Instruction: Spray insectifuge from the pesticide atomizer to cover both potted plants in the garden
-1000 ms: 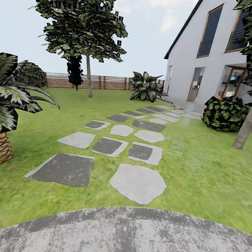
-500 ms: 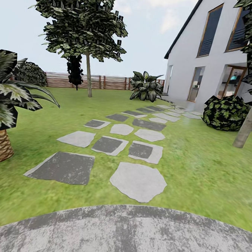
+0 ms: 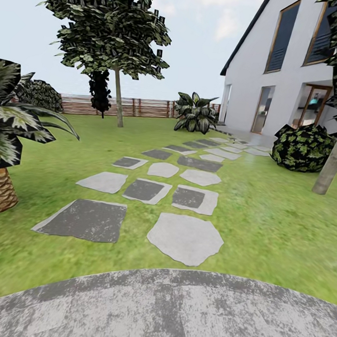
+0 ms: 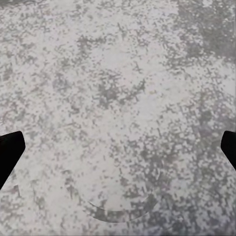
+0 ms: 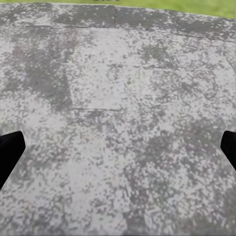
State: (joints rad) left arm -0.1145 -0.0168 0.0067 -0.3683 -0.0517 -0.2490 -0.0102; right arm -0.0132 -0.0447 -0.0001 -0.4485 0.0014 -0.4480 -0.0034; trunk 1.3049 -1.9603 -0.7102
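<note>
The robot stood at the edge of the round grey patio (image 3: 170, 308), which curved across the near part of the head view. Beyond the patio lay the lawn (image 3: 270, 219) of the garden, and a path of flat stepping stones (image 3: 184, 238) ran from just past the patio toward the white house (image 3: 249, 68). The stones alternated pale and dark grey, growing smaller toward the house door. Left of the path, near the patio, a leafy plant in a woven brown basket pot stood on the grass. Farther along, also left of the path, a tall tree (image 3: 109, 30) rose in front of the brown slatted fence (image 3: 142, 108). A broad-leaved plant (image 3: 195, 114) stood at the far end of the path beside the house corner. Right of the path, close to the house, sat a round bush (image 3: 302, 147), and a bare trunk (image 3: 332, 166) leaned up beside it.

The sprayer could not be made out anywhere on the lawn or patio.

In the left wrist view, the left gripper (image 4: 118, 150) showed as two dark tips at opposite edges, spread wide apart over mottled grey paving. In the right wrist view, the right gripper (image 5: 118, 150) showed likewise, its tips released and wide apart above the paving, with a strip of grass beyond the patio's rim.
</note>
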